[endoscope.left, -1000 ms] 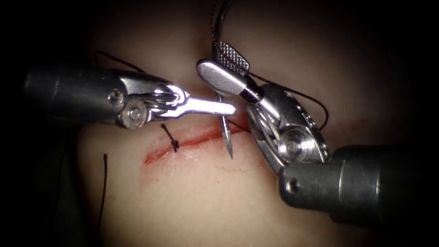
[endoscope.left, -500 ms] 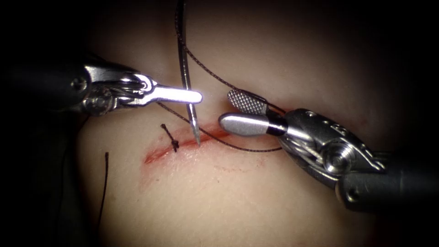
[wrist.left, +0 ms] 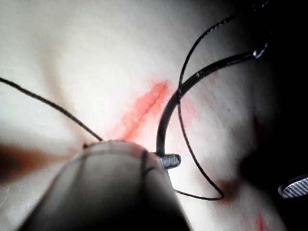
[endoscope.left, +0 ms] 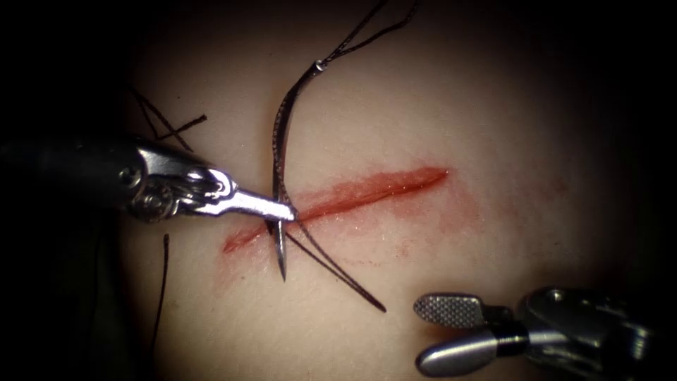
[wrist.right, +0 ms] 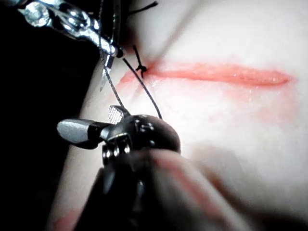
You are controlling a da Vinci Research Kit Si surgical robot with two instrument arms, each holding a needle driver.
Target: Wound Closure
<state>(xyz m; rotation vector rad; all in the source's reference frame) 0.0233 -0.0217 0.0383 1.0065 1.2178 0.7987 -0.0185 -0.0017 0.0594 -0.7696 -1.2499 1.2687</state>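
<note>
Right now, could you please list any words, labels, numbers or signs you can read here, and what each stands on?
None: no readable text anywhere.
Left hand, shut on the needle near its tip: bare metal.
Right hand, open, holding nothing: cross-hatched grip only.
Tissue and thread: unmarked.

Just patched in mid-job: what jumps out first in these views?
The curved needle stands out first: the left tool grips it near its pointed end, above the left part of the red cut, not in the tissue. Dark thread trails from it across the cut. The right tool is open and holds nothing, lower right of the cut.
</note>
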